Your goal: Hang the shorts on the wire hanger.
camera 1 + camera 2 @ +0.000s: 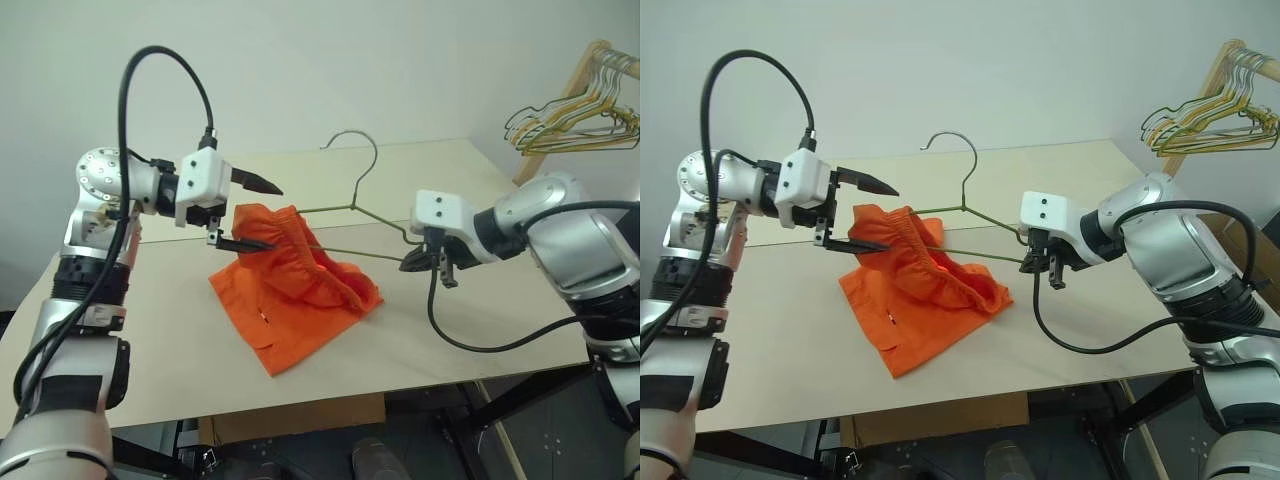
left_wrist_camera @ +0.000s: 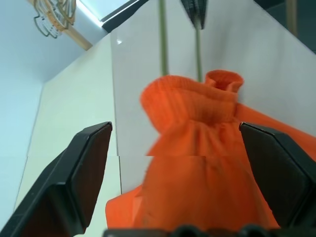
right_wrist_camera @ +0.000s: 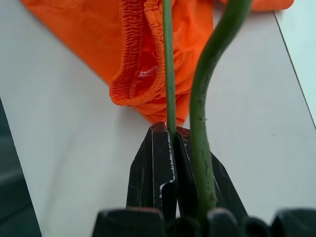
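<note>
Shorts (image 1: 295, 280): heaped near the middle of the table (image 1: 480, 330), one end lifted and threaded over the left end of the wire hanger (image 1: 352, 205), rest draped down to the tabletop. Hanger is held above the table, hook toward the far edge. R gripper (image 1: 415, 262): jaws fully closed, pinched on the hanger's corner toward the table's right edge. L gripper (image 1: 247, 213): jaws spread wide, straddling the raised waistband; lower finger (image 1: 240, 243) seen against the fabric, nothing clamped. Bunched hangers (image 1: 575, 110) on a wooden rack beyond the far right corner.
</note>
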### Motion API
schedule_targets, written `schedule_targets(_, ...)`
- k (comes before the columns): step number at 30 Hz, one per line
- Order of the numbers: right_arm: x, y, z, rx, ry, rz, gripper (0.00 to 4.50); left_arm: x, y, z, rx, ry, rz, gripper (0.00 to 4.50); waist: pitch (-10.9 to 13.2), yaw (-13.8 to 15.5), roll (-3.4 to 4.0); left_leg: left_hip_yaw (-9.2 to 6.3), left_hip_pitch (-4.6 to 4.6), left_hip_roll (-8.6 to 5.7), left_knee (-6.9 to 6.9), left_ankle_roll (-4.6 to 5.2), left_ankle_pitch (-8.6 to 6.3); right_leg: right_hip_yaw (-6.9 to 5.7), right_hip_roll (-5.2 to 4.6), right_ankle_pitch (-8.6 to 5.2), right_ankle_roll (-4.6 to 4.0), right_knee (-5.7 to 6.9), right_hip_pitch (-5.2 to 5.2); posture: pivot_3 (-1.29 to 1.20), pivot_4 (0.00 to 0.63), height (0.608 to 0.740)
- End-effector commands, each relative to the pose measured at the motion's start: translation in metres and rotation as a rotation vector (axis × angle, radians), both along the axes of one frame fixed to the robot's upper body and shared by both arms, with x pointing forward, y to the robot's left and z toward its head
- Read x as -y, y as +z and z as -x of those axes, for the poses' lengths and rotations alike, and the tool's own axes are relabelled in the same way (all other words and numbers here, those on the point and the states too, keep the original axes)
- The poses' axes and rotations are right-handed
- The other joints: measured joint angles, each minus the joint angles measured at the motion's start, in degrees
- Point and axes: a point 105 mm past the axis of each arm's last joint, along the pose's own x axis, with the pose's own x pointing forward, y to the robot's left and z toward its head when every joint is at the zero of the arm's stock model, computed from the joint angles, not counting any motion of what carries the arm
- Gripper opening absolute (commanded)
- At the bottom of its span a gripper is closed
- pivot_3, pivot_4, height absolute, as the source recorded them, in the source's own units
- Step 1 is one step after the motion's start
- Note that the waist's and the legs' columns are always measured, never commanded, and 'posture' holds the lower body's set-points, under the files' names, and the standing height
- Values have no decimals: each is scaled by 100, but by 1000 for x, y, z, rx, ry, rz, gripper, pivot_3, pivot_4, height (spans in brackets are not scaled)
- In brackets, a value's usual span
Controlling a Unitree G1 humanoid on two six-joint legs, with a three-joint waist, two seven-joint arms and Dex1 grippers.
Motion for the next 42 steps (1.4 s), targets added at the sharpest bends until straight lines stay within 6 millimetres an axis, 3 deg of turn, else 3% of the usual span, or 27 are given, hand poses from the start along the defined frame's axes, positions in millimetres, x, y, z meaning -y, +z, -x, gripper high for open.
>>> schedule_targets(1, -6, 17, 1, 47, 25, -3, 0, -2, -2, 1, 9, -40, -113, 4482, 0, -54, 0, 0, 2, -1, 0, 0, 0, 0, -2, 0, 1, 2, 0, -269, 0, 740)
schedule_targets(6, -7, 18, 2, 46, 35, 5, 0, 0, -28, -6, -36, -60, -260, 4482, 0, -100, 0, 0, 6, 0, -1, 1, -1, 1, -1, -2, 3, 8, 1, -268, 0, 740)
schedule_targets(9, -9, 19, 3, 44, 38, 4, 0, 7, -31, -12, -32, -66, -272, 3906, 0, -94, 0, 0, 0, -1, 0, 1, -1, 1, -2, -2, 4, 10, -5, -275, 0, 740)
schedule_targets(21, -10, 17, 6, 36, 33, 14, 0, 12, -25, -16, -20, -64, -204, 137, 0, -205, 0, -1, -6, -5, 2, 3, -1, -2, -11, -9, 16, 19, -8, -280, 0, 740)
schedule_targets(28, -11, 22, 6, 99, 82, -9, 0, 11, -26, -17, -53, -37, -167, 35, 0, -239, 0, -1, -5, -5, 2, 5, -2, -2, -13, -12, 21, 34, -13, -282, 0, 740)
schedule_targets(31, 0, 24, 2, 114, 23, -28, 779, 10, -25, -17, -66, -26, -143, 0, 0, -239, 0, -2, -6, -7, 3, 5, -3, -2, -17, -13, 22, 36, -13, -288, 0, 740)
schedule_targets(36, 49, 27, -14, 160, -267, -132, 2494, 6, -28, -16, -97, 6, -111, 0, -1, -222, -1, -4, -6, -13, 5, 6, -3, -6, -26, -13, 23, 39, -11, -291, 0, 740)
schedule_targets(41, 87, 16, -5, 170, -432, -226, 4272, 4, -28, -16, -117, 44, -71, 0, -1, -223, -2, -6, -6, -13, 4, 6, -3, -8, -29, -13, 23, 40, -10, -288, 0, 740)
schedule_targets(42, 90, 13, -2, 169, -442, -238, 4464, 3, -27, -17, -120, 50, -65, 0, -1, -223, -2, -6, -5, -13, 4, 6, -3, -8, -28, -13, 23, 40, -8, -287, 0, 740)
